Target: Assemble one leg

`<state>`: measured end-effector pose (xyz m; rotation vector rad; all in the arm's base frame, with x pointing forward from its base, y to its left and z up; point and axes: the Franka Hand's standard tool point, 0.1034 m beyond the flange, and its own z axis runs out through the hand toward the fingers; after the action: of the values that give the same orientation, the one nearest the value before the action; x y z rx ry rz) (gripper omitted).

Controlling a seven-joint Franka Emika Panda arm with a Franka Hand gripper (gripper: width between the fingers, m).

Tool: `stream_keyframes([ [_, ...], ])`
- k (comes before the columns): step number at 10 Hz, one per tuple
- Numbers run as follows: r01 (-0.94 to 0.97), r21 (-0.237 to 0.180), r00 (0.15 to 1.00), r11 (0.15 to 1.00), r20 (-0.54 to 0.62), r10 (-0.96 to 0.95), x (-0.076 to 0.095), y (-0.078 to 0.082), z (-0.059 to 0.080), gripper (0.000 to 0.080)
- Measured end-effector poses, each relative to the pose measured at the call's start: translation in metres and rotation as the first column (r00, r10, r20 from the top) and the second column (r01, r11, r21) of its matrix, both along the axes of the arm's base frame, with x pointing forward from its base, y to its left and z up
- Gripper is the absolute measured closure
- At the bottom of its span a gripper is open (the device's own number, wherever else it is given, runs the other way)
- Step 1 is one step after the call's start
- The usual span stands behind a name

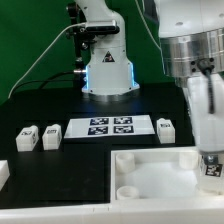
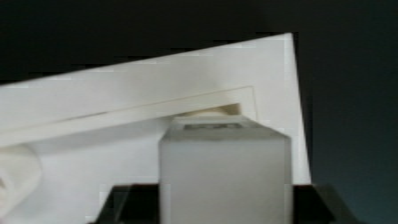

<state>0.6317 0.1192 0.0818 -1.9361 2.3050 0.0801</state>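
My gripper (image 1: 210, 158) is at the exterior view's right, shut on a leg (image 1: 211, 168), a white block whose tag faces the camera. It holds the leg upright over the right part of the large white panel (image 1: 150, 163). I cannot tell whether the leg touches the panel. In the wrist view the leg (image 2: 226, 160) fills the gap between the dark fingers (image 2: 135, 205) of the gripper (image 2: 226, 208). The panel's corner (image 2: 125, 100) and its raised rim lie beyond it.
Two more legs (image 1: 27, 138) (image 1: 51, 137) lie left of the marker board (image 1: 110, 127), and one leg (image 1: 166, 129) lies to its right. A white part (image 1: 3, 172) shows at the left edge. The robot base (image 1: 107, 70) stands behind.
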Motion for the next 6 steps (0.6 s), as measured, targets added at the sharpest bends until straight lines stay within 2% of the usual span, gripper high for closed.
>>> stream_keyframes([
  [2, -0.088, -0.005, 0.996, 0.996, 0.009, 0.088, 0.0, 0.0, 0.0, 0.0503],
  [3, -0.104, -0.008, 0.994, 0.995, 0.01, 0.104, -0.001, 0.001, -0.001, 0.0419],
  [4, -0.308, -0.029, 0.951, 0.951, 0.03, 0.309, -0.001, 0.002, -0.002, 0.0419],
  [5, -0.529, -0.053, 0.847, 0.847, 0.037, 0.531, -0.004, 0.007, -0.002, 0.0215],
  [6, -0.65, -0.073, 0.755, 0.756, 0.044, 0.654, -0.004, 0.011, -0.001, 0.017],
])
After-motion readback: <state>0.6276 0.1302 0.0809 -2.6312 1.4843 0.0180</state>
